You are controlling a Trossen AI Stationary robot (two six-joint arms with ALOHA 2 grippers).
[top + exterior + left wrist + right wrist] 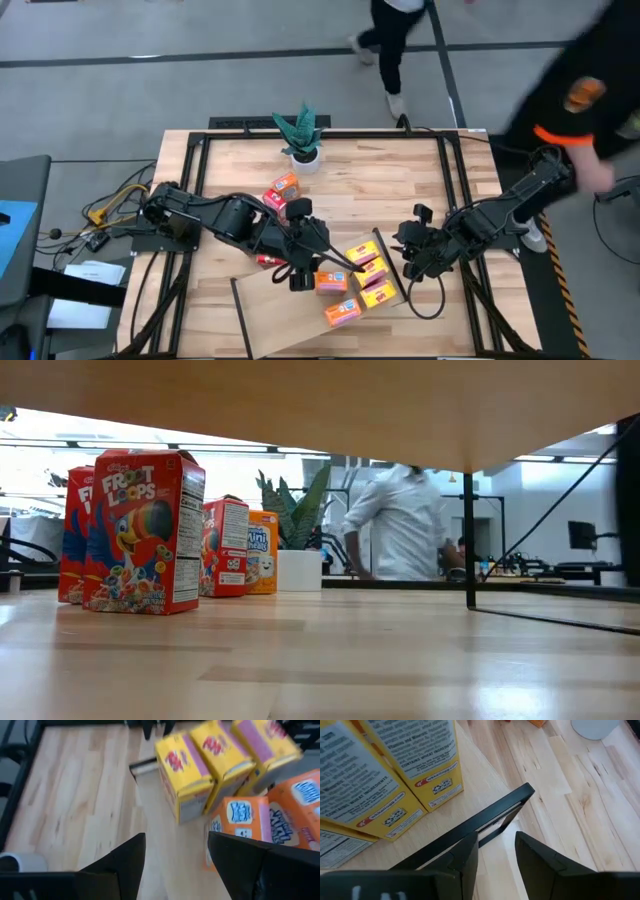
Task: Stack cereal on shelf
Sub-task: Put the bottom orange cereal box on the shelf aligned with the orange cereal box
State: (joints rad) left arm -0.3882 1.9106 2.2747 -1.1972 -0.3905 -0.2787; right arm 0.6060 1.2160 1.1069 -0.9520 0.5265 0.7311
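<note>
The shelf (pixel 285 310) is a light-wood board lying askew at the table's near edge. Three yellow cereal boxes (pixel 372 270) and two orange ones (pixel 332 283) lie on it. My left gripper (pixel 300 272) hovers open over the board beside an orange box (pixel 235 820), with only bare board between its fingers (pixel 176 840). My right gripper (pixel 408 262) is at the shelf's right end, its fingers apart above the black rail (pixel 505 812); one fingertip (pixel 470 842) hides part of the rail. More boxes, red (pixel 140 530) and orange (pixel 262 552), stand upright on the table.
A potted plant (pixel 303 135) stands at the table's far edge, with loose boxes (pixel 283 190) between it and the shelf. In the low view the board's underside (pixel 300 400) spans the top, borne by a black upright (pixel 468 540). People (pixel 590 90) move beyond the table.
</note>
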